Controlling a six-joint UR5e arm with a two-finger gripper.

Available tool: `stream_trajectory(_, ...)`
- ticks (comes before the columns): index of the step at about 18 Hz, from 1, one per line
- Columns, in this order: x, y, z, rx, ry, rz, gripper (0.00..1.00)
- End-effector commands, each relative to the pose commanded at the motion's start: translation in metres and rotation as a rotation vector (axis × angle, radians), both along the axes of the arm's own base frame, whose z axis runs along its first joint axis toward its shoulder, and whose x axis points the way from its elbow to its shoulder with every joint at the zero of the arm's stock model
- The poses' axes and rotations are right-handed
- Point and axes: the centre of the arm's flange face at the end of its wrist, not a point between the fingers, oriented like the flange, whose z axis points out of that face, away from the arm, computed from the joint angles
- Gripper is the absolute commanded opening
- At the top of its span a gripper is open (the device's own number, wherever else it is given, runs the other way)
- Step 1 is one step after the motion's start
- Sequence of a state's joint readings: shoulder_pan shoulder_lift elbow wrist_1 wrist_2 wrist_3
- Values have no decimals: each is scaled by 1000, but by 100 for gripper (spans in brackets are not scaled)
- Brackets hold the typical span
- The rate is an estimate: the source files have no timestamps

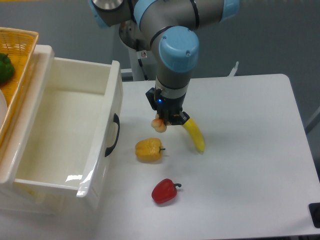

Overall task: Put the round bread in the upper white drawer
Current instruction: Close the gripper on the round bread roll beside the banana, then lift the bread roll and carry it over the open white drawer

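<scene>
Round bread [158, 124] held in the tool [162, 123].

A robotics lab, by the look of it: a grey-and-blue jointed industrial robot arm [172, 45] stands over a plain white tabletop [250, 150] before a bare grey wall [270, 35]. Around the arm lie toy-like plastic foods, a yellow bell pepper [148, 150] and a red bell pepper [164, 191].

round bread [158, 124] pale, held aloft, upper white drawer [65, 135] open

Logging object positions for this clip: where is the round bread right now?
The round bread sits in the end effector near the table's centre, just above the yellow pepper, left of the banana and right of the open white drawer.
</scene>
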State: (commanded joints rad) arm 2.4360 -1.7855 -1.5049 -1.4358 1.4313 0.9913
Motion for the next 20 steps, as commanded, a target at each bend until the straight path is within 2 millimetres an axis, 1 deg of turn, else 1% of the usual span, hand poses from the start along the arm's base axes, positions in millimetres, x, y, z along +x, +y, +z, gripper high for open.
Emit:
stream_trajectory(4,-1,2,5,13,1,14,23)
stream_trajectory(10,3,5,23,49,-6,101,23)
stream_trajectory(12,9,4,38,80,-17,163,23)
stream_trajectory(14,11,3,44,99,-30,192,23)
stream_trajectory(16,13,0,59,132,-34,220,23)
stream_trajectory(18,15,0,65,152,-59,286,23)
stream_trajectory(20,20,-2,76,174,-81,349,23)
